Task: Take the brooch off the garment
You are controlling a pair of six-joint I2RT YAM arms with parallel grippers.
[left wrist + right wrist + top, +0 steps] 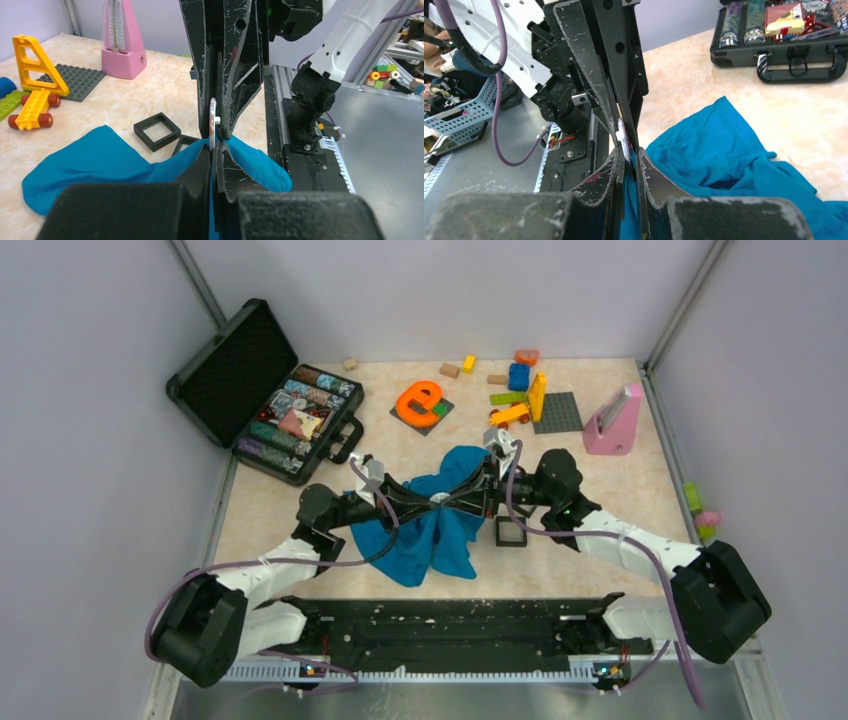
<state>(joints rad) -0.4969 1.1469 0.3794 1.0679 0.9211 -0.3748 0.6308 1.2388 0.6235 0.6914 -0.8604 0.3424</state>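
Observation:
The blue garment [430,540] lies crumpled at the table's middle, pulled up into a ridge where the two grippers meet tip to tip. The brooch [438,498] is a tiny pale piece at that point. In the left wrist view it shows edge-on as a thin pale disc [213,122] between the right gripper's fingertips. My left gripper [215,150] is shut on the blue cloth [100,155] just below it. My right gripper [630,157] is shut at the brooch [625,140], with blue cloth [724,145] also between its fingers.
Two black square frames [157,131] lie beside the garment, one under the right arm [510,531]. An open black case [270,400] stands at the back left. An orange letter [420,398], toy bricks [515,390], a grey baseplate [557,412] and a pink metronome [612,420] stand behind.

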